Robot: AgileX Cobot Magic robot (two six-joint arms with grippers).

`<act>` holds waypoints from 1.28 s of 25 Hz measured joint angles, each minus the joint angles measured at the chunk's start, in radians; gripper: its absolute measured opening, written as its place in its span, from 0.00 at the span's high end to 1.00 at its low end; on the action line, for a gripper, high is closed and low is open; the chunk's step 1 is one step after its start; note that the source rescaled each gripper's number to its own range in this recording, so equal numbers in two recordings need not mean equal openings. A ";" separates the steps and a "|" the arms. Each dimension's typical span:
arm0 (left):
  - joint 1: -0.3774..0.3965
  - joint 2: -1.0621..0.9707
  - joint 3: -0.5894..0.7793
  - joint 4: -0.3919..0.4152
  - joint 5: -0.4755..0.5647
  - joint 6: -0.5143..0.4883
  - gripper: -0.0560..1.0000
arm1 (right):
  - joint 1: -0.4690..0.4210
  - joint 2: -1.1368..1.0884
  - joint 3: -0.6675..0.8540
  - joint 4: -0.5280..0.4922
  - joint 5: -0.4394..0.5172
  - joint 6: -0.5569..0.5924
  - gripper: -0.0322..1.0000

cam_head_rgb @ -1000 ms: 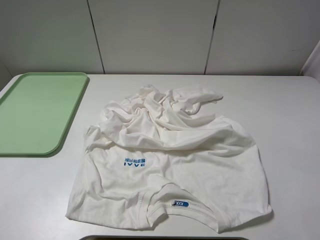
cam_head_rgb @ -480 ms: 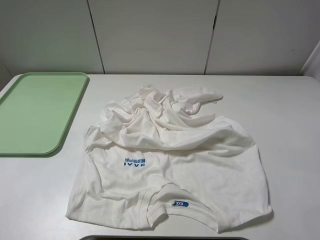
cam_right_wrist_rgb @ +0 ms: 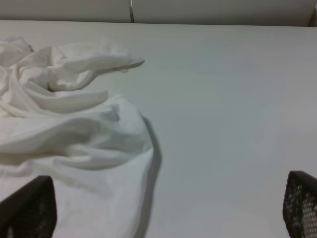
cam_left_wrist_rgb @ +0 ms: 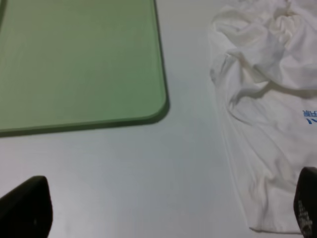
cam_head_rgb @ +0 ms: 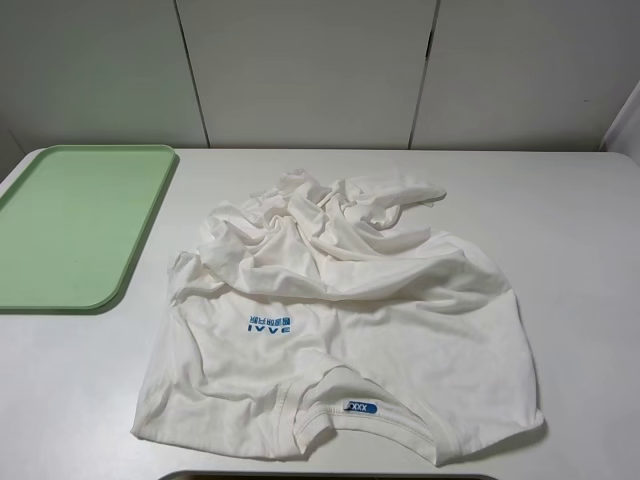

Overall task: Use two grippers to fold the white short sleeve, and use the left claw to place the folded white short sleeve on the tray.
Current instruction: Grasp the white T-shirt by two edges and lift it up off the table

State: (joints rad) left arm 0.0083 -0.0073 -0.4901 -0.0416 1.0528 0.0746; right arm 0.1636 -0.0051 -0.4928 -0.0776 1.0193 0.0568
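The white short sleeve point(cam_head_rgb: 340, 330) lies crumpled on the white table, collar and blue size tag toward the front edge, blue logo showing, its far part bunched up. It also shows in the left wrist view point(cam_left_wrist_rgb: 267, 99) and the right wrist view point(cam_right_wrist_rgb: 64, 114). The pale green tray point(cam_head_rgb: 75, 225) lies empty at the far left; its corner shows in the left wrist view point(cam_left_wrist_rgb: 79, 59). My left gripper point(cam_left_wrist_rgb: 163, 210) is open and empty above bare table between tray and shirt. My right gripper point(cam_right_wrist_rgb: 168, 210) is open and empty, beside the shirt's right edge. Neither arm appears in the exterior high view.
White wall panels point(cam_head_rgb: 310, 70) stand behind the table's far edge. A dark edge point(cam_head_rgb: 320, 476) shows at the very front of the exterior high view. Bare table point(cam_head_rgb: 580, 250) lies to the right of the shirt.
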 joint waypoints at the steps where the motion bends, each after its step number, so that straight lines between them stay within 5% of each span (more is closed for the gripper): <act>1: -0.007 0.000 0.000 0.000 0.000 0.000 0.02 | 0.000 0.000 0.000 0.000 0.000 0.000 0.00; 24: -0.128 0.000 0.000 0.000 0.000 0.000 0.02 | 0.000 0.000 0.000 -0.040 -0.004 -0.004 0.00; 32: -0.129 0.005 -0.002 0.000 0.001 -0.007 0.06 | 0.001 0.019 0.000 0.040 -0.004 -0.071 0.00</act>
State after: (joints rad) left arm -0.1204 -0.0025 -0.4920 -0.0416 1.0537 0.0679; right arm 0.1650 0.0134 -0.4928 -0.0377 1.0157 -0.0139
